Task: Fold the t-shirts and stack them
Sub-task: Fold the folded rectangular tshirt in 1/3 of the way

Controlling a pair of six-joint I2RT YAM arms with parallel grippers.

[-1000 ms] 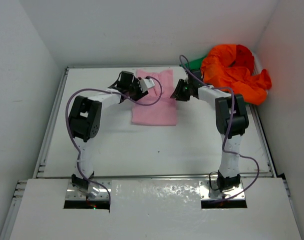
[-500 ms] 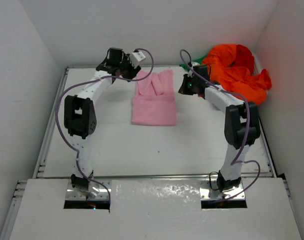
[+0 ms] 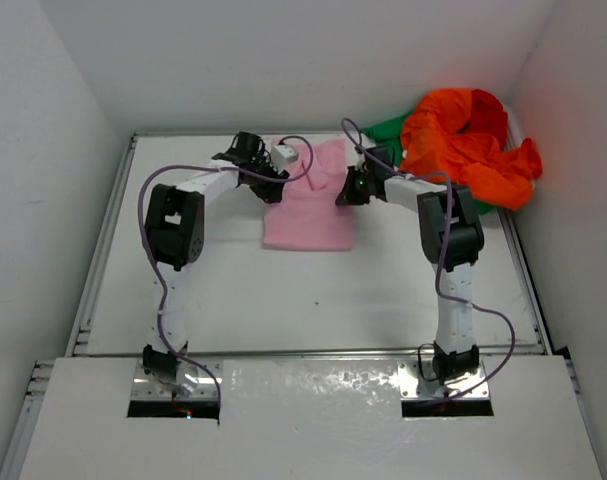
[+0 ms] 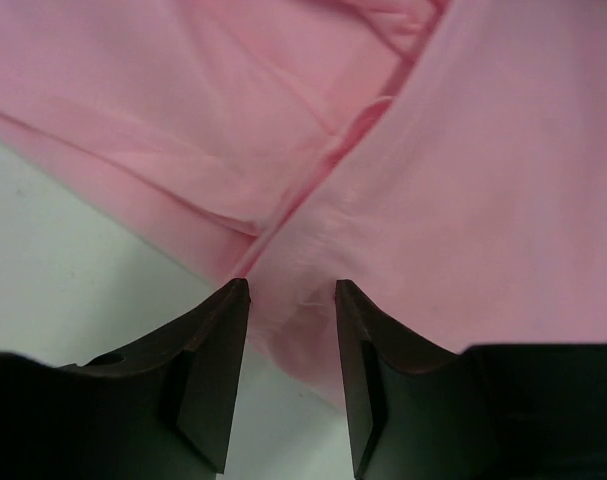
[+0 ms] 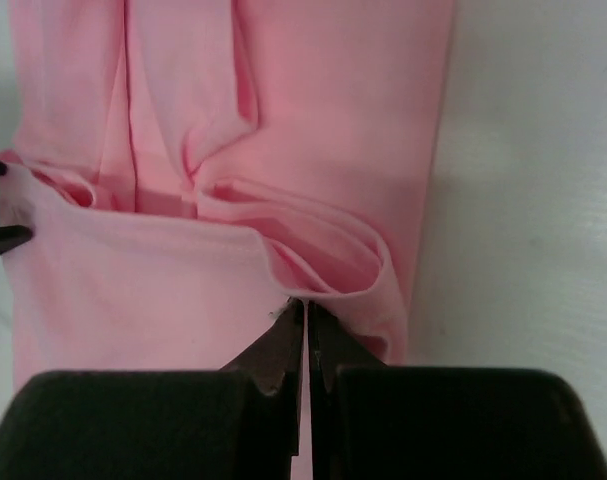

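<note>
Now: both arms at the pink shirt

Nearest me, the pink t-shirt [image 3: 308, 215] lies part-folded on the white table [image 3: 313, 300]. At its far left edge the left gripper [image 4: 291, 290] stands parted astride the cloth. Opposite, the right gripper [image 5: 305, 305] is pinched tight on a raised fold. Beyond, in the far right corner, the orange t-shirt [image 3: 463, 140] is heaped over the green t-shirt [image 3: 386, 128].

On my bench [image 3: 283, 300] the folded shirt [image 3: 308, 220] lies toward the back, left hand [image 3: 270, 182] at its left edge, right hand [image 3: 347, 191] at its right; shirt heap [image 3: 473, 140] back-right.
</note>
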